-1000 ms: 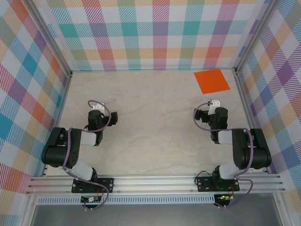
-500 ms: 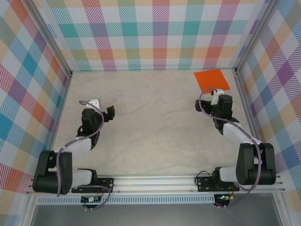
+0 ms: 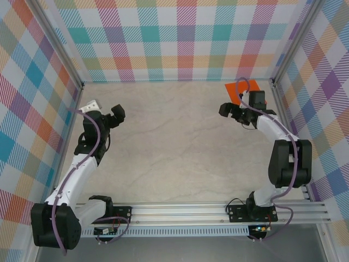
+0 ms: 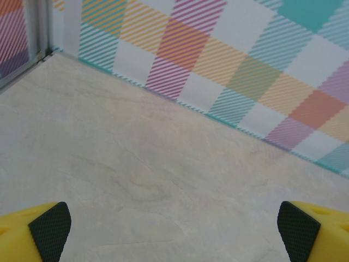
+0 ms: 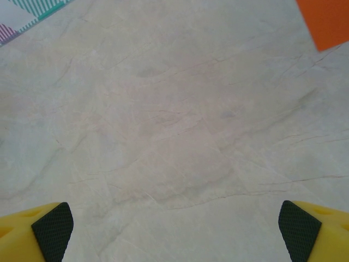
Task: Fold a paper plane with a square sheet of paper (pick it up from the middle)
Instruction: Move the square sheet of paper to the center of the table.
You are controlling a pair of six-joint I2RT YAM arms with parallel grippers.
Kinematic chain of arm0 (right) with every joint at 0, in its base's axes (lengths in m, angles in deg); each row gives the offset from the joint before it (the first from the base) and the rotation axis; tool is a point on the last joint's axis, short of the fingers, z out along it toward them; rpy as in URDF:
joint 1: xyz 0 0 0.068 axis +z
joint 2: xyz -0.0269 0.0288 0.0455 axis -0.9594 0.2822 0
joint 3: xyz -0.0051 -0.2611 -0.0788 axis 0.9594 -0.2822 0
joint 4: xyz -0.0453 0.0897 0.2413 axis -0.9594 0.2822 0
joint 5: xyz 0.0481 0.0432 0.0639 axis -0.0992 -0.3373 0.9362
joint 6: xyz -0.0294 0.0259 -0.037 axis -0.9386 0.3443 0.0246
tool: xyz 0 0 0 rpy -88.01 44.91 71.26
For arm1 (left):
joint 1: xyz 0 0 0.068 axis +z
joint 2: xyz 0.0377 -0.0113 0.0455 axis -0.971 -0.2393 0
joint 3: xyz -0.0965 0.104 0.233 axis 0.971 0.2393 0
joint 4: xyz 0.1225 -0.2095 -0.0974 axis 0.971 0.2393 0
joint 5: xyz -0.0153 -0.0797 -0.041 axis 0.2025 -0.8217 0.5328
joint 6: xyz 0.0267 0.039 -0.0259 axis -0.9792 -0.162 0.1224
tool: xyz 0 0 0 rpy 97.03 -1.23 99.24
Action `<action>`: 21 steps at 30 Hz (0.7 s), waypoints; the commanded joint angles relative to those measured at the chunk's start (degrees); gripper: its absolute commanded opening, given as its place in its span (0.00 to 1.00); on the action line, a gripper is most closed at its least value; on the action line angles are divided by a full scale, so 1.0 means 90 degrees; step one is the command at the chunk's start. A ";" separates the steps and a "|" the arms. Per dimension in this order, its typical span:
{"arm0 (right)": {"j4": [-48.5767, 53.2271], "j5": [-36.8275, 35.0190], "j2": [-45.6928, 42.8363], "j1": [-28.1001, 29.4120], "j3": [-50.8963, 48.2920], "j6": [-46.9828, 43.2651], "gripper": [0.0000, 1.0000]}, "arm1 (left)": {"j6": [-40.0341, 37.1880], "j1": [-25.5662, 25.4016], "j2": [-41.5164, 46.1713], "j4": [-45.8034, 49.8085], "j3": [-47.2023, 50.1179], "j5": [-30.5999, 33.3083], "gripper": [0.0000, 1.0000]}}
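- Holding right tool (image 3: 229, 112) wide open, empty, above the counter (image 3: 174, 142).
- Showing left tool (image 3: 116, 113) equally wide, gripping nothing.
- Spotting the square sheet of paper (image 3: 233, 90) flat, just beside right tool, untouched.

Bright, even, diffuse light with faint shadows and no glare; both wrist views look slightly soft.

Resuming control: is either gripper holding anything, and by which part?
Nothing is held. Left gripper and right gripper stand open, empty; the square sheet of paper lies untouched on the table.
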 commanded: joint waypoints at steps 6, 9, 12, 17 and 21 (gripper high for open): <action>0.0489 0.0222 0.1246 -0.0039 0.1290 0.0644 1.00 | 0.0666 0.0162 -0.0477 0.0718 -0.0156 -0.0767 1.00; 0.0516 0.0257 0.1665 -0.0037 0.1677 0.0729 1.00 | 0.0602 0.0157 -0.0924 0.0699 -0.0364 -0.1451 1.00; 0.0699 0.0170 0.2084 -0.0037 0.2121 0.0744 1.00 | 0.0655 0.0148 -0.1386 0.0472 -0.0430 -0.2058 1.00; 0.0876 0.0244 0.2672 -0.0038 0.2787 0.0807 1.00 | 0.0674 0.0069 -0.2006 0.0431 -0.0661 -0.2517 1.00; 0.1025 -0.0056 0.3053 -0.0043 0.3224 0.0871 1.00 | 0.0621 -0.0048 -0.2398 0.0456 -0.0849 -0.2644 1.00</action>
